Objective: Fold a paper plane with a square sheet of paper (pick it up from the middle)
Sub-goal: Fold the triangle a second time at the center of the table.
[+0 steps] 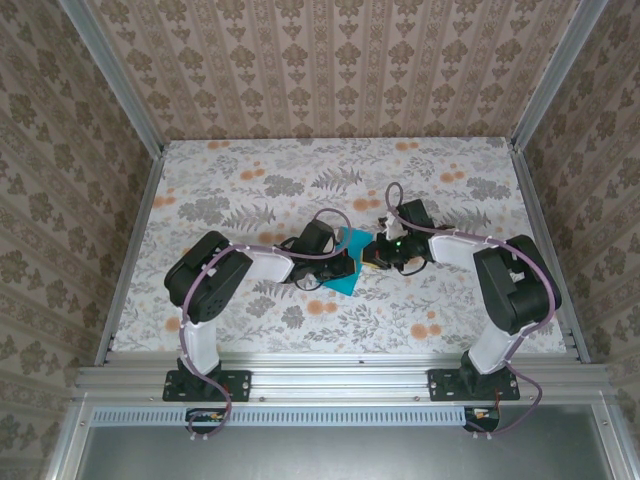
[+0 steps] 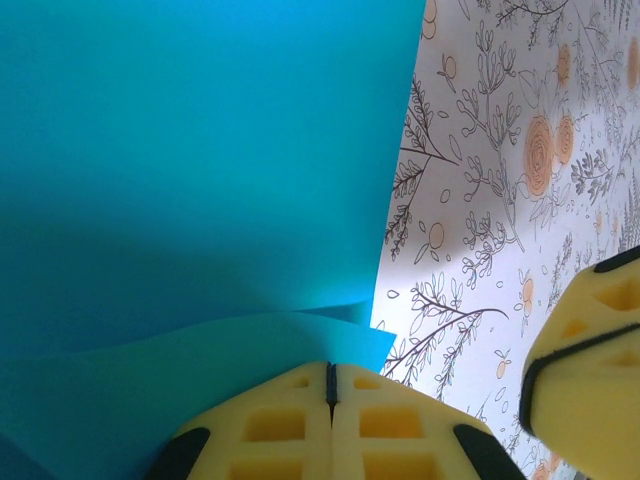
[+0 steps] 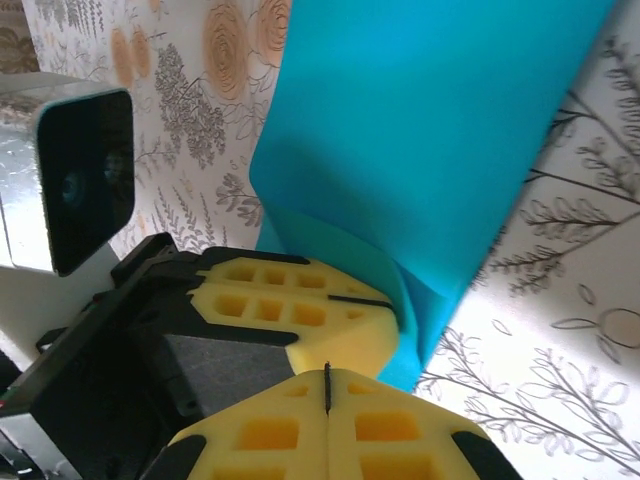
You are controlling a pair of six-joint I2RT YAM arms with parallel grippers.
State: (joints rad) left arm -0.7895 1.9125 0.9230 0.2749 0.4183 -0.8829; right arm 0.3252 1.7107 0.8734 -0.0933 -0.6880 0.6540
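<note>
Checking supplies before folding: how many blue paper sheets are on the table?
1: the teal sheet at the middle of the table, between the left gripper and right gripper. Another could hide underneath.

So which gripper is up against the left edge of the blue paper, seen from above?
The left gripper: shut, it meets the paper from the left, while the right gripper sits at the opposite edge.
</note>
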